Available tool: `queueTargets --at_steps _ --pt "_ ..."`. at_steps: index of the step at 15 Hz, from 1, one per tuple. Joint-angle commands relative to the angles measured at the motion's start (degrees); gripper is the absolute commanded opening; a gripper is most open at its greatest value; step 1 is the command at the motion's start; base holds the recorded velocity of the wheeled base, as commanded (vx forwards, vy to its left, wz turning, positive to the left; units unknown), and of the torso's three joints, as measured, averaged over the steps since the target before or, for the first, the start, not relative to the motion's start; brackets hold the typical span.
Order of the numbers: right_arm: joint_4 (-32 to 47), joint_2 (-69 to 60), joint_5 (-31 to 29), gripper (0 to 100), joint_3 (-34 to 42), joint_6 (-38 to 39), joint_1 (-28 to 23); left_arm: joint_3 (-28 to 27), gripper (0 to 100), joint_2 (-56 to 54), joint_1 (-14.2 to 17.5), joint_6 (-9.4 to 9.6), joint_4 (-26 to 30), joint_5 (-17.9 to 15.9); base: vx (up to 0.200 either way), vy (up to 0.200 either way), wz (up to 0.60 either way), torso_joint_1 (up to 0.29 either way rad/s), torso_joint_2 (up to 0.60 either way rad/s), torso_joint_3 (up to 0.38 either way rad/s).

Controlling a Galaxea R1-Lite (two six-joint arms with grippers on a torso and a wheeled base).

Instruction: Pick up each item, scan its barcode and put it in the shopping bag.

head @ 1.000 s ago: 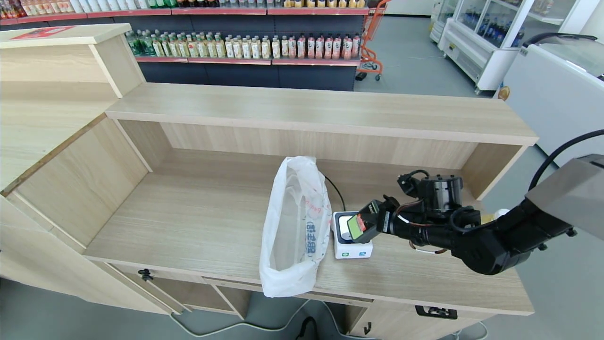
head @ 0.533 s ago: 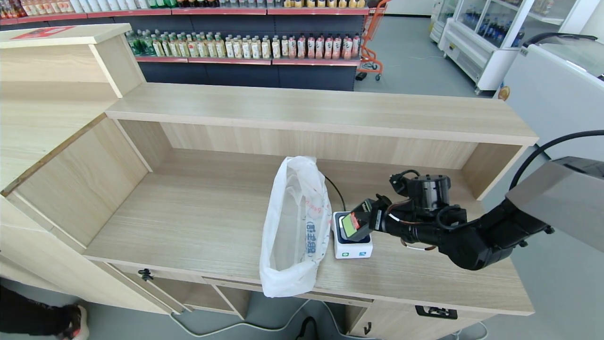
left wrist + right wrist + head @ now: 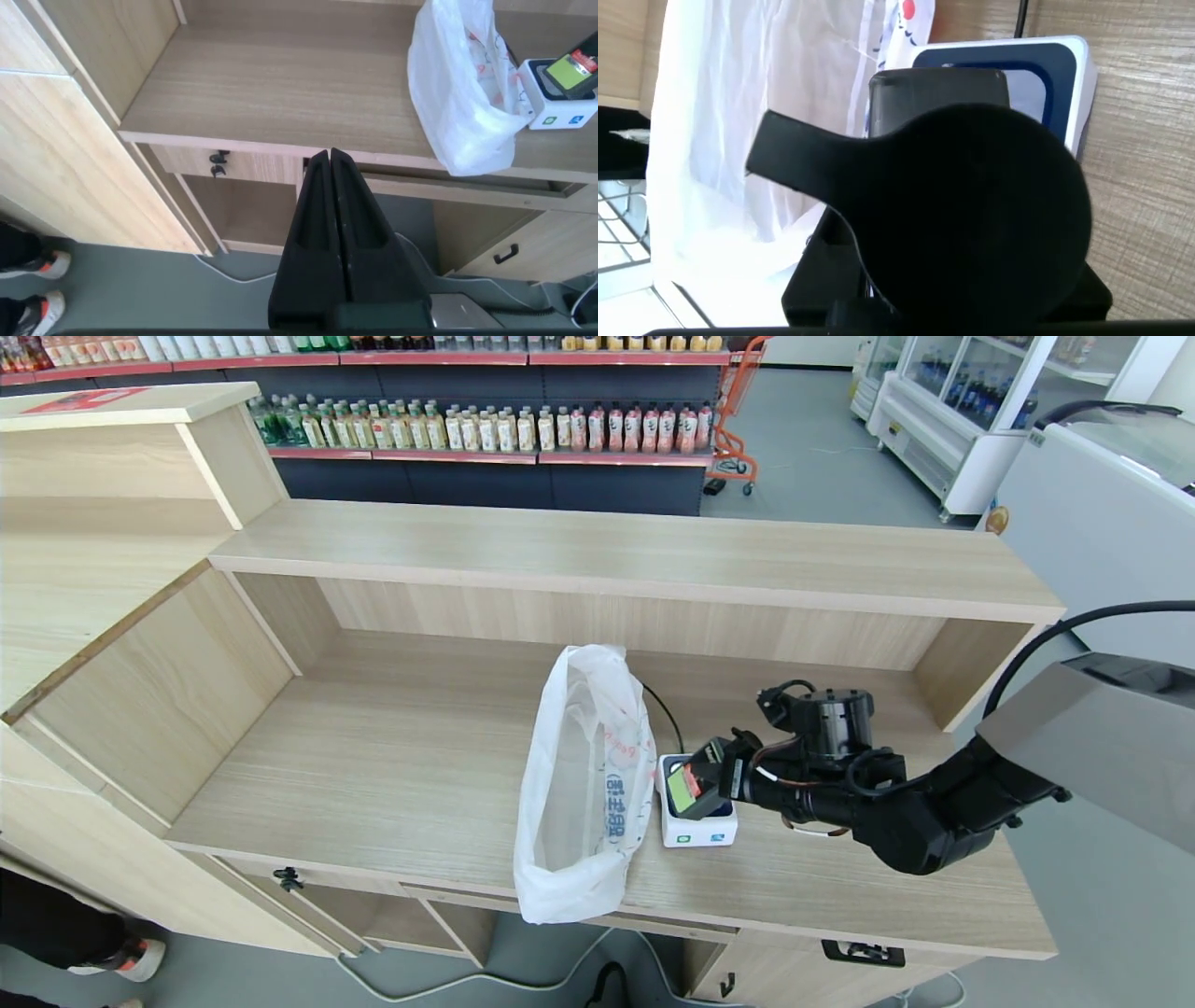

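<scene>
One gripper is at work: the right gripper is clamped on a small green and red packet, holding it tilted just above the window of the white scanner, which stands on the wooden counter. From the wrist, the packet covers part of the scanner's blue face. The step in hand looks like the scan itself, with the packet's back turned down toward the reader. The right arm reaches in low from the right side, forearm nearly level over the counter and wrist bent toward the scanner. Next, the packet has to be carried to the left and dropped into the white plastic shopping bag, which lies just beside the scanner with its mouth open upward. That mouth is slack and partly collapsed, so the drop likely needs care to clear the rim. The left gripper hangs out in front of the counter, above its edge, fingers pressed together on nothing.
</scene>
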Motion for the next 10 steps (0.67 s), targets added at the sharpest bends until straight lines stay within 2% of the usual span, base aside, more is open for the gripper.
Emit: queueTargets --at_steps 1,10 --pt "-0.14 0.86 -0.07 0 -0.47 -0.02 0.62 -0.08 0 -0.02 0.00 -0.09 0.00 0.01 0.000 0.000 0.00 0.000 0.00 0.000" --pt "-1.72 4.29 -2.09 0 -3.90 0.07 1.68 0.01 0 -0.02 0.00 -0.01 0.00 0.01 0.000 0.000 0.00 0.000 0.00 0.000"
